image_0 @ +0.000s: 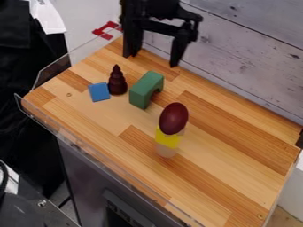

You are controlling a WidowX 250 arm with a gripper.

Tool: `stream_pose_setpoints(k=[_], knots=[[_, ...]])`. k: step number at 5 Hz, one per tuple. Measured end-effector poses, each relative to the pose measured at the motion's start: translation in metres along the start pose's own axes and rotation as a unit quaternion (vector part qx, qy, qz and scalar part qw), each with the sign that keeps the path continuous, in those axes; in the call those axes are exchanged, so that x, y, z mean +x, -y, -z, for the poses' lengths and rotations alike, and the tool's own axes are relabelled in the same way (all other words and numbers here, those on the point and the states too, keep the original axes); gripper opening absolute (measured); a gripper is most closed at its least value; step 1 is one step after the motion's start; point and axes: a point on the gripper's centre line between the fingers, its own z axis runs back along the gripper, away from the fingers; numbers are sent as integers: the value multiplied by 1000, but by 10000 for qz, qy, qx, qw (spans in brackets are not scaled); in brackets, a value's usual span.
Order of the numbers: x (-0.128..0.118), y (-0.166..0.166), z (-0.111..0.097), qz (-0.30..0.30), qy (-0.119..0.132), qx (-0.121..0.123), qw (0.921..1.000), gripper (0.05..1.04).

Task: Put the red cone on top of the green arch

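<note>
"Cone (117, 83) first: where is it?"

"Upright on the table (237, 155), at eleven o'clock from the middle of the view. It is dark red and ringed, narrowing to a point."

"And the arch (141, 94)?"

"Green, standing near the cone, at its three o'clock, with its opening turned toward four."

"What about your claw (151, 60)?"

"My claw is wide open, its fingers well apart and pointing down. I have it near twelve o'clock from the arch, toward the wall (248, 48), and apart from both arch and cone."

"Anything else around?"

"A blue block (99, 91), just beside the cone at its eight o'clock. At five o'clock from the arch I see a stack: a dark red egg (173, 118) on top, a yellow block (167, 139) under it, and a pale wooden piece (166, 151) at the bottom."
</note>
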Motion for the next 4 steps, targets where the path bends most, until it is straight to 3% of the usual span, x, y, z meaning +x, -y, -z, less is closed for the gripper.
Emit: stream_pose_setpoints(k=[3, 4], knots=[[25, -34, 22, -270, -36, 17, 9996, 1001], [27, -44, 31, -355, -165, 21, 9992, 1001]])
